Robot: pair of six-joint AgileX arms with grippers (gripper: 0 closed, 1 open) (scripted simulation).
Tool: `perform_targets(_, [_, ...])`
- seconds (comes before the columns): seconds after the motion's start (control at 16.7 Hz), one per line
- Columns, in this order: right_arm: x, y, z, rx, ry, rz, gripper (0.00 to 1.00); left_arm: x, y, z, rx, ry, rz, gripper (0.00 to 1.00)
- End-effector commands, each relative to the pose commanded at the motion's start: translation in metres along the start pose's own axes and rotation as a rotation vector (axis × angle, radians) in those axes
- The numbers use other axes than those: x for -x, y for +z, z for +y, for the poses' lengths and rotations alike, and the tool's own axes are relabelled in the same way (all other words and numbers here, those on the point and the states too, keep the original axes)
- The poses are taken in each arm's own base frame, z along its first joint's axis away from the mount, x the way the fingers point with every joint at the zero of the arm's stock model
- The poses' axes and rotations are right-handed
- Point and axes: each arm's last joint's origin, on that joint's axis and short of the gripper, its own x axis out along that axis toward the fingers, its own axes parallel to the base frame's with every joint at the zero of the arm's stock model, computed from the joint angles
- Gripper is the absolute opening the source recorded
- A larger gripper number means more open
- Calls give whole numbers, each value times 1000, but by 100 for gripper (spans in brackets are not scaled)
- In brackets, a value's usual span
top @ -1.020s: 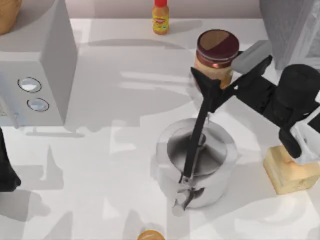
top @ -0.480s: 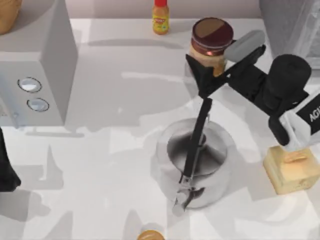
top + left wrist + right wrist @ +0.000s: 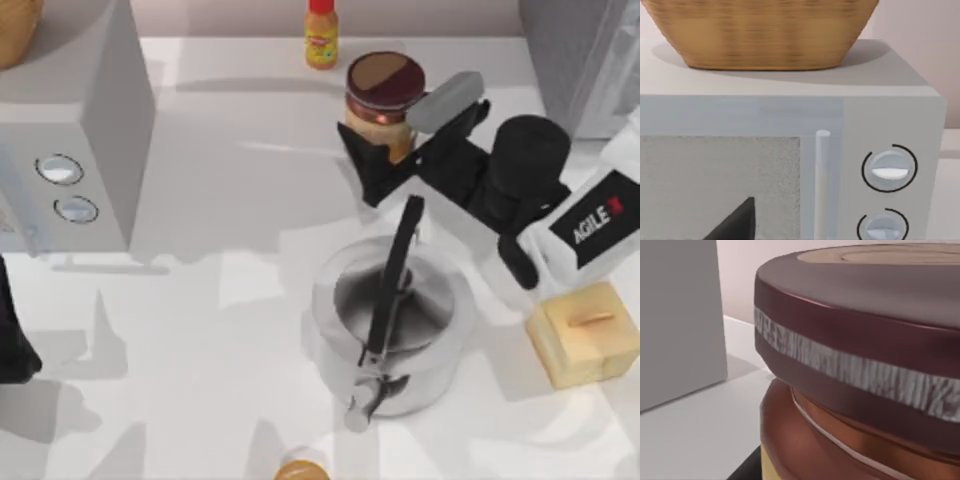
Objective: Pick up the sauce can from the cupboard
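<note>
While my left arm (image 3: 12,335) sits parked at the table's left edge beside the light-grey microwave (image 3: 70,140), I see the dark-grey cupboard (image 3: 575,55) at the far right corner. Nearer, the steel pot (image 3: 390,325) stands mid-table, its black handle across the rim. My right gripper (image 3: 385,160) is clamped around the sauce can (image 3: 383,90), holding it above the table left of the cupboard, just right of the yellow bottle (image 3: 321,38).

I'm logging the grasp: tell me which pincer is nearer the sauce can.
Right. The right pincer is closed around the sauce can, holding it beyond the pot. The left arm sits parked at the table's far left edge.
</note>
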Motion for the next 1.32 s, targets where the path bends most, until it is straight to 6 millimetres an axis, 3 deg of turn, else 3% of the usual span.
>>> perform_targets(0.18, [0, 0, 0, 0, 0, 0, 0, 0, 0, 0, 0, 0, 0, 100])
perform_targets(0.96, [0, 0, 0, 0, 0, 0, 98, 0, 0, 0, 0, 0, 0, 100])
perform_targets(1.32, [0, 0, 0, 0, 0, 0, 100, 0, 0, 0, 0, 0, 0, 100])
